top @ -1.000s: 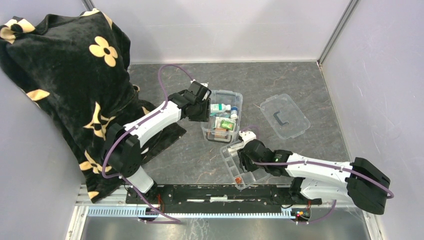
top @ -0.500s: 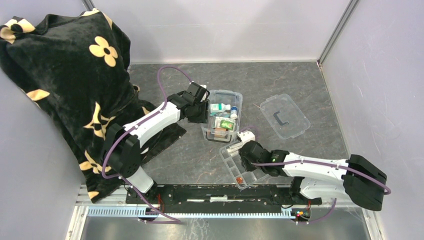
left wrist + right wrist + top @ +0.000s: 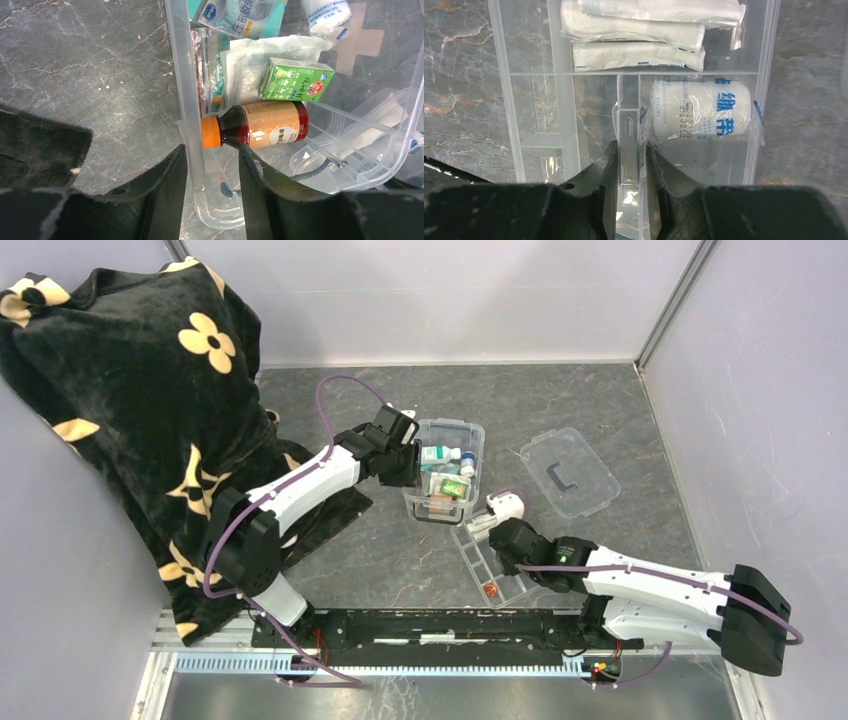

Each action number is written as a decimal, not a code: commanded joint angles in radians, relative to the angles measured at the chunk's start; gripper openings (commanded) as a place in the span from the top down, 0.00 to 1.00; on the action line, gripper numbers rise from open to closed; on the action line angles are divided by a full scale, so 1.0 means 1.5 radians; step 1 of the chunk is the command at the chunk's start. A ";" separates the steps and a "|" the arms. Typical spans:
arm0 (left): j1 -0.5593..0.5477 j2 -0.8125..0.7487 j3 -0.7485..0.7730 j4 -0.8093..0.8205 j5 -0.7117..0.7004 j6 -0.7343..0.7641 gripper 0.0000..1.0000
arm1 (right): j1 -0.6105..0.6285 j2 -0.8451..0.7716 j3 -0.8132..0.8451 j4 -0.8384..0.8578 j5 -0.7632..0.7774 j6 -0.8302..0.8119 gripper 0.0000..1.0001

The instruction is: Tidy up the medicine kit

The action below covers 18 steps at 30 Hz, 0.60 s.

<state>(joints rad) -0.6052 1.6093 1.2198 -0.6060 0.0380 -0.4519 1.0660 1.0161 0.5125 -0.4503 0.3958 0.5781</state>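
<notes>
medicine kit (image 3: pixel 445 472) just beyond the divided tray (image 3: pixel 478 558), long axis running near to far.
left wrist: left gripper (image 3: pixel 212 155) straddles the kit's wall, pinch unclear; right wrist: right gripper (image 3: pixel 629 150) clamped on the tray's centre tab.

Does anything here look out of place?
Yes: a big black flowered cloth slumps over the table's left side, near the medicine kit. The divided tray lies askew outside it, pinched by the right gripper.

By the left gripper (image 3: pixel 212 152): one medicine kit (image 3: pixel 450 425), one brown bottle (image 3: pixel 265 125), one green carton (image 3: pixel 296 80); by the right gripper (image 3: pixel 629 150): one divided tray (image 3: pixel 536 105).
</notes>
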 commanded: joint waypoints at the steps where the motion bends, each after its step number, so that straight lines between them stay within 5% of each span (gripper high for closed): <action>1: 0.001 -0.025 0.000 0.034 0.028 -0.005 0.52 | -0.007 -0.027 0.060 -0.090 0.099 0.002 1.00; 18: -0.085 0.000 0.017 0.064 0.042 -0.034 0.53 | -0.277 -0.061 0.123 -0.160 0.048 -0.109 1.00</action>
<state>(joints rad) -0.6769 1.6093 1.2198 -0.5724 0.0635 -0.4572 0.7139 0.9390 0.5911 -0.6514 0.4377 0.4732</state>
